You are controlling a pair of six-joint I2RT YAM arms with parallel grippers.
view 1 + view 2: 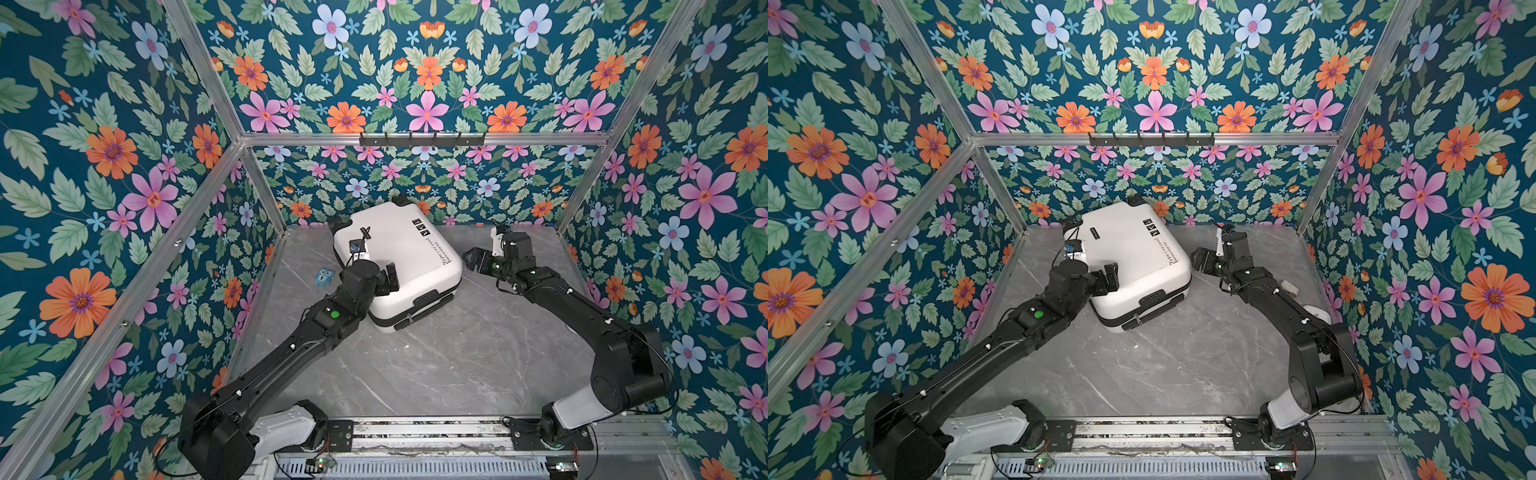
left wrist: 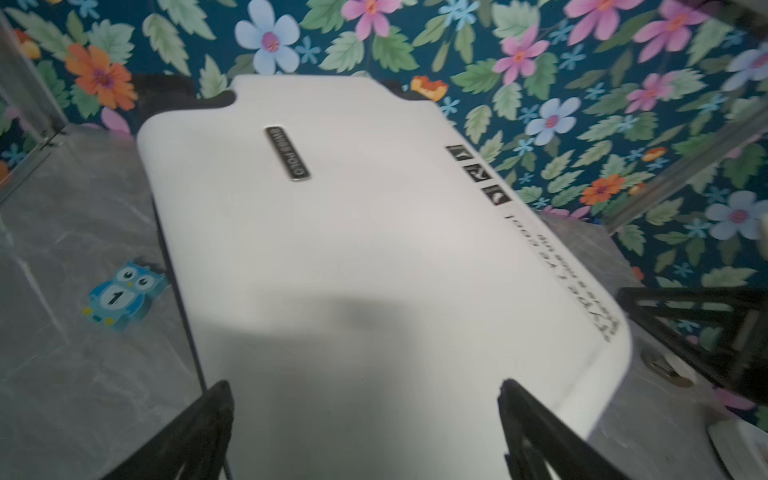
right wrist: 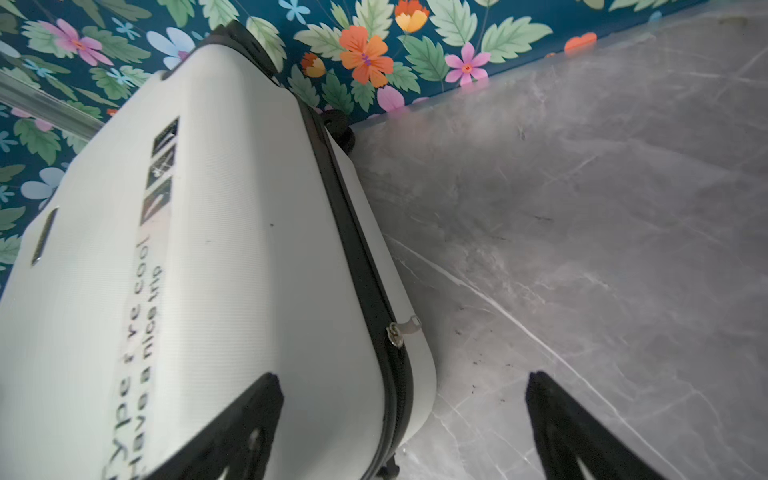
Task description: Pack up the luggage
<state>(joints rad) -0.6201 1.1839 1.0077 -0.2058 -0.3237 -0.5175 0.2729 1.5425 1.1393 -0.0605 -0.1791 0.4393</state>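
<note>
Holds nothing in the left gripper (image 1: 388, 276), spread wide over the near left corner of the luggage (image 1: 409, 249). Gapes likewise at the right gripper (image 1: 471, 259), empty, just beside its right side. Lies shut and flat near the far edge of the bench (image 1: 457, 365), blue owl toy (image 1: 323, 277) just left of it.

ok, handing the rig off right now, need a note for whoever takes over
Left gripper: jaws open, empty, over the near-left part of the luggage.
Right gripper: jaws open, empty, beside its right edge.
Done: the luggage lies flat and shut at the back of the table.
Left: blue owl piece sits outside, to its left; whether the zip is fully closed, cannot tell.
</note>
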